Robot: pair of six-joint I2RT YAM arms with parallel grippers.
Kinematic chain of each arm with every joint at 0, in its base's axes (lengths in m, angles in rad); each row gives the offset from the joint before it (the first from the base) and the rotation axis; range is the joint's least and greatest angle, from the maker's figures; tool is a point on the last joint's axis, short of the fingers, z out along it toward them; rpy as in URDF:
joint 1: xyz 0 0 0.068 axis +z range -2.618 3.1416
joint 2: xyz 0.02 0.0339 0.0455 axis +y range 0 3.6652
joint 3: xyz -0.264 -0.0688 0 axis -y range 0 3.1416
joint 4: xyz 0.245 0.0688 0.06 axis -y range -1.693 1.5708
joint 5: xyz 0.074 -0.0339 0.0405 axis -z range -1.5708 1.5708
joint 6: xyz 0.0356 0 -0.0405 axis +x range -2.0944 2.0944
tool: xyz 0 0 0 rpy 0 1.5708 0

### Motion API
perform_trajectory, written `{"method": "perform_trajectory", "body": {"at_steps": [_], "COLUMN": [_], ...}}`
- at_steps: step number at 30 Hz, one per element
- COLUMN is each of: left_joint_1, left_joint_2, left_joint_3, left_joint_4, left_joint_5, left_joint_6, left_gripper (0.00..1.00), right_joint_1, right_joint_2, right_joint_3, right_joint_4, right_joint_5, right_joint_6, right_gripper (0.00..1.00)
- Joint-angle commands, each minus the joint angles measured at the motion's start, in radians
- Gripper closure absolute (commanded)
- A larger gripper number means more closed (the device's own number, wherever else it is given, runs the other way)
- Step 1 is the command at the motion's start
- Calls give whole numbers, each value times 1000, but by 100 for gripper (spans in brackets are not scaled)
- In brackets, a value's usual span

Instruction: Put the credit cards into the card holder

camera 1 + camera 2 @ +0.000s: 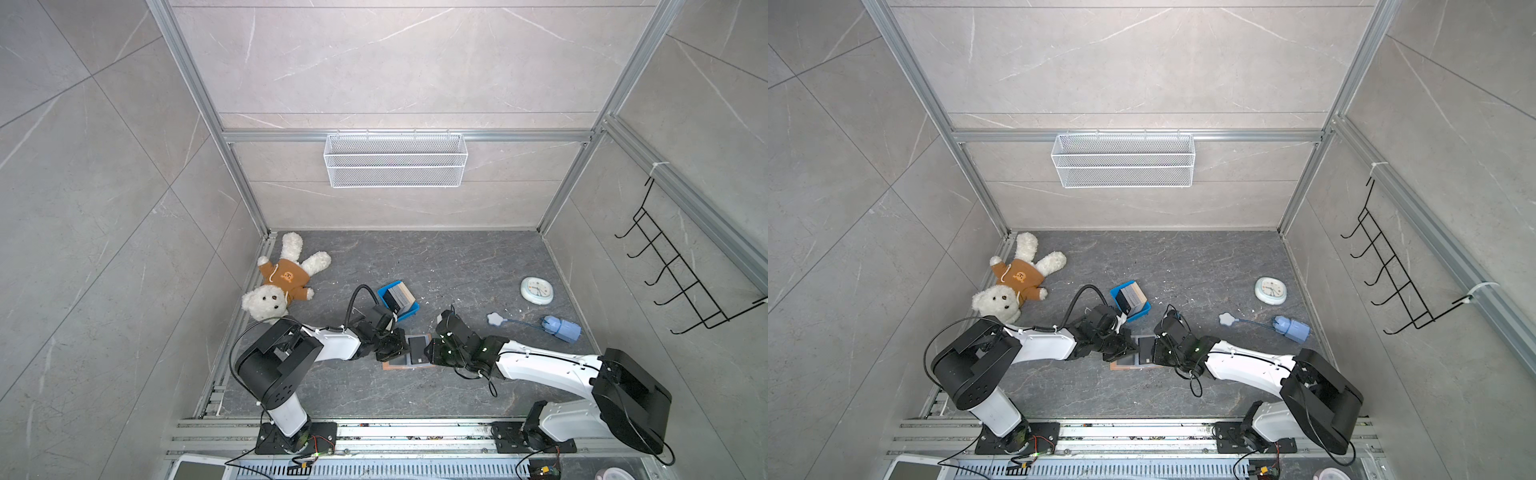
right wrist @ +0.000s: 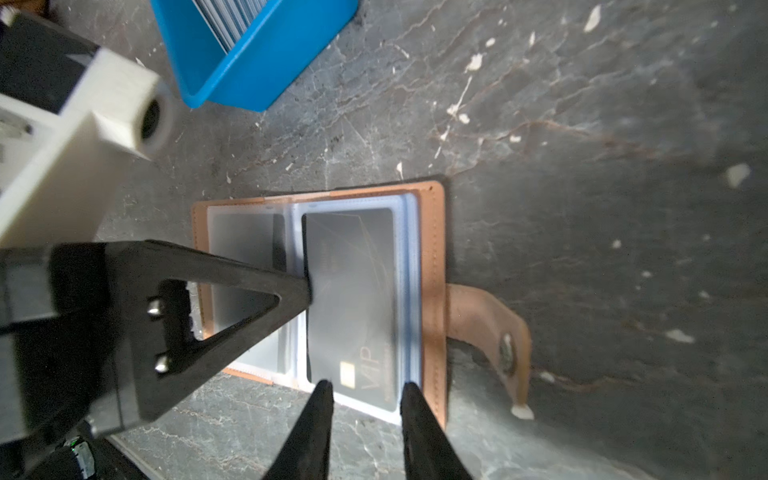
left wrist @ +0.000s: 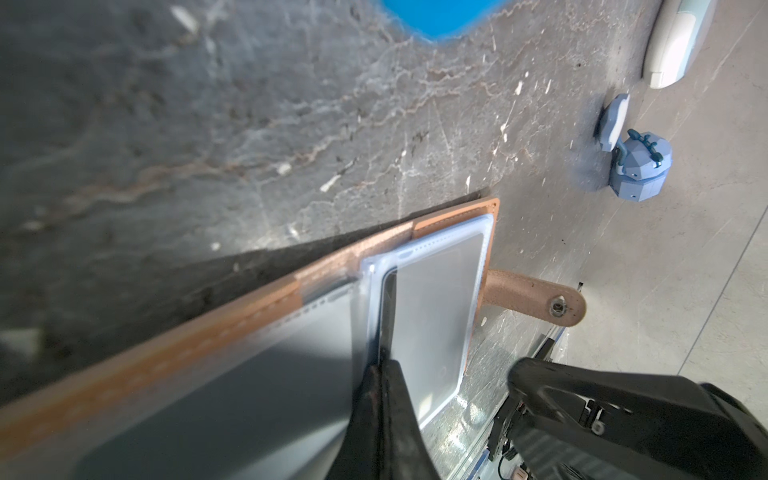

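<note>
**Holder open, one card sleeved**

Your tan holder (image 1: pixel 389 366) lies open and flat at 6 o'clock from the blue tray (image 1: pixel 409 314). Its clear bluish sleeves face up, with a black VIP card (image 2: pixel 353 282) inside one. The left gripper (image 3: pixel 384 368), at the holder's 9 o'clock, is closed with its tip on the sleeve's edge. The right gripper (image 2: pixel 366 388), at 3 o'clock, has its fingers apart by the card's end.

- Teddy bear (image 1: pixel 282 282): white plush, brown hoodie, lying at far left of the table.
- Blue tray (image 1: pixel 409 313): mid-table.
- Round clock (image 1: pixel 537 290): pale, lying flat, far right.
- Blue gadget (image 1: pixel 561 328): corded to a pale star-shaped piece (image 1: pixel 494 318).
- Wire basket (image 1: pixel 395 178): white, on the back wall.
- Hook rack (image 1: pixel 673 270): black, on the right wall.
</note>
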Motion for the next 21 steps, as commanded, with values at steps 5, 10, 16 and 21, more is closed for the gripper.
{"method": "perform_trajectory", "body": {"at_steps": [5, 10, 16, 21], "left_joint_1": [-4, -4, -4, -3], "left_joint_2": [-5, -8, -14, -15], "left_joint_3": [-68, -72, -76, -97], "left_joint_4": [21, 38, 58, 108], "left_joint_5": [-11, -7, 3, 18], "left_joint_6": [-29, -36, -37, -50], "left_gripper": [100, 100, 100, 100], "right_joint_1": [-12, -16, -20, -22], "right_joint_2": [48, 68, 85, 66], "right_joint_3": [-23, -38, -49, -66], "right_joint_4": [48, 88, 121, 172], "right_joint_5": [-42, -69, -86, -100], "right_joint_6": [23, 29, 34, 25], "right_gripper": [68, 68, 69, 71]}}
